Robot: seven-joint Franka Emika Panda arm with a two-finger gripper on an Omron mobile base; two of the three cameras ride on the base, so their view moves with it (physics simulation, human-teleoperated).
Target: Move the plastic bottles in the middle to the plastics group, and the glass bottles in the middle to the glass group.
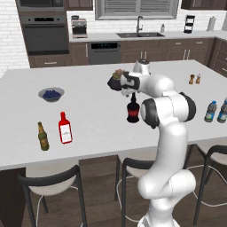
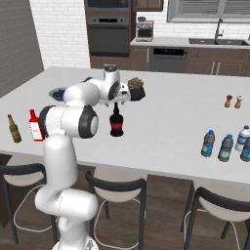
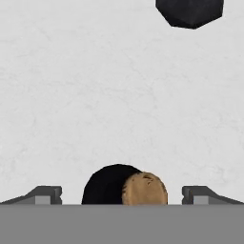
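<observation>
One black glass bottle (image 1: 133, 111) stood on counter (image 1: 97, 128): heavy, slick, breakable; thin neck offered best hold. Tool (image 3: 122, 193) gaped wide, empty, straddling cork.

The black bottle (image 1: 132, 111) with its round body, thin neck and red label stood upright on the white counter, its cork top (image 3: 144, 188) seen from above. Far to the left stood the brown beer bottle (image 1: 43, 136) and, just beside it, the flat red bottle (image 1: 65, 128). At the right edge, 4 clear plastic bottles (image 2: 226, 146) with blue labels stood close together.
</observation>
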